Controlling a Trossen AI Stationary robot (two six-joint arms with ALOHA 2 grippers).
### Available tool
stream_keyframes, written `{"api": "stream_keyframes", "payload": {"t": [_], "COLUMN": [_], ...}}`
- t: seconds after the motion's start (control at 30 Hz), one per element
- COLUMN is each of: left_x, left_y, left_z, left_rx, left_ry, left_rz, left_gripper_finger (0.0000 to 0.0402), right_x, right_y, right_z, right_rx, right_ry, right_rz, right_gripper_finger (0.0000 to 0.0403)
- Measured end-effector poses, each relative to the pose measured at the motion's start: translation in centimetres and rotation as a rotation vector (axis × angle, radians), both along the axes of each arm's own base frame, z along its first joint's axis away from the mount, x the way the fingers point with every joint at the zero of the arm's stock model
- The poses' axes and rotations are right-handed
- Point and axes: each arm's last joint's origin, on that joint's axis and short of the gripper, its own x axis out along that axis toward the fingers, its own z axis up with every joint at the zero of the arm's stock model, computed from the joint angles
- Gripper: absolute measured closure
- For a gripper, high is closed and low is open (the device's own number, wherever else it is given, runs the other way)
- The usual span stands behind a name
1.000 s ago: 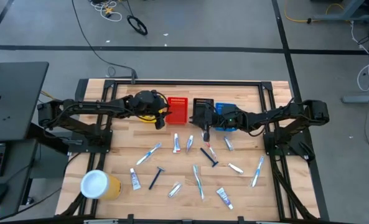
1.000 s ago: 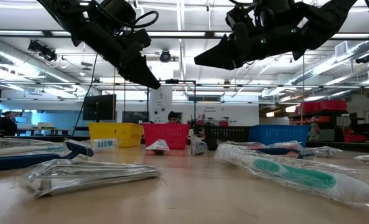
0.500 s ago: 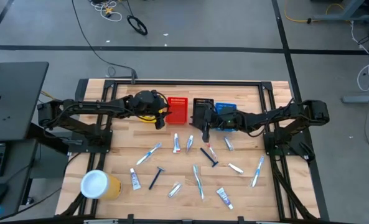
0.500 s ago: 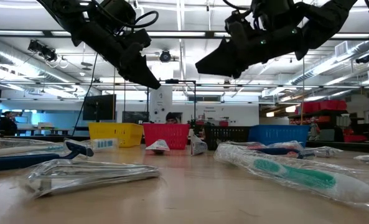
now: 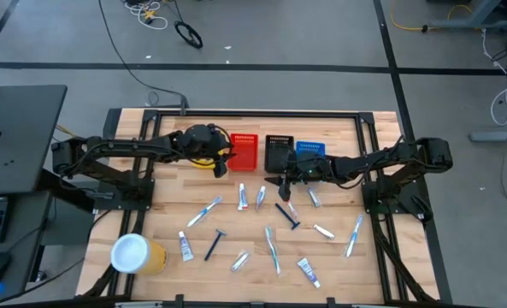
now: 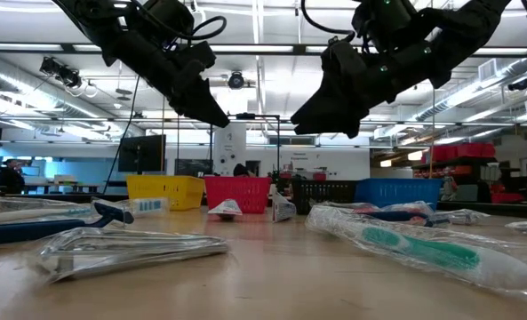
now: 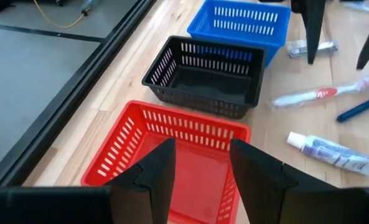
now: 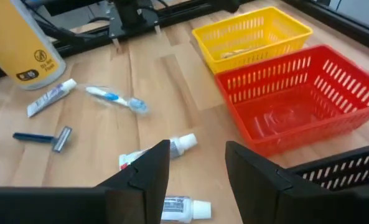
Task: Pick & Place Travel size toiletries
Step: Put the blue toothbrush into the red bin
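Several travel size toiletries lie scattered on the wooden table: toothbrushes (image 5: pixel 204 211), small white tubes (image 5: pixel 242 197), dark blue razors (image 5: pixel 214 244) and silvery packets (image 5: pixel 240 261). My right gripper (image 5: pixel 283 184) hangs open above the tubes (image 8: pixel 159 152) just in front of the bins and touches nothing. My left gripper (image 5: pixel 221 168) is open too and hovers by the red bin (image 7: pixel 172 162), holding nothing. In the low view both grippers (image 6: pixel 334 111) (image 6: pixel 211 111) hang well above the tabletop.
A row of small bins stands along the far side: yellow (image 8: pixel 252 37), red (image 5: pixel 246 151), black (image 5: pixel 278 147), blue (image 5: pixel 311 150). A yellow cup with a white lid (image 5: pixel 138 254) lies at the near left corner. A black frame rail runs along the table's far edge.
My right gripper has moved from over the black bin toward the near edge and down, tipping more steeply, and now hangs over the tubes in front of the bins. Its fingers stay open. The toiletries lie where they were.
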Motion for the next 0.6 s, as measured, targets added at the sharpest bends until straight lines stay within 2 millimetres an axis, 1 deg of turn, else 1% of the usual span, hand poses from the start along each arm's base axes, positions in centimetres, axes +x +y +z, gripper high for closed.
{"api": "stream_keyframes", "payload": {"t": [0.2, 0.37, 0.43, 0.53, 0.6], "left_x": [0.22, 0.33, 0.29, 0.27, 0.17], "left_y": [0.07, 0.13, 0.15, 0.23, 0.28], "left_z": [0.40, 0.65, 0.61, 0.63, 0.49], "left_rx": [-0.046, -0.126, -0.115, -0.039, -0.031], "left_ry": [-0.070, -0.134, -0.124, -0.099, -0.081], "left_rz": [0.036, 0.097, 0.097, 0.090, 0.115], "left_gripper_finger": [0.0242, 0.0242, 0.0242, 0.0242, 0.0242], "right_x": [-0.06, -0.09, -0.09, -0.09, -0.09], "right_y": [-0.29, -0.38, -0.39, -0.40, -0.40], "right_z": [-0.01, -0.03, -0.03, -0.03, -0.03], "right_rx": [-0.063, -0.114, -0.121, -0.121, -0.123], "right_ry": [0.008, 0.021, 0.022, 0.022, 0.022], "right_rz": [-0.083, -0.089, -0.085, -0.086, -0.085], "right_gripper_finger": [0.0237, 0.0237, 0.0237, 0.0237, 0.0237]}}
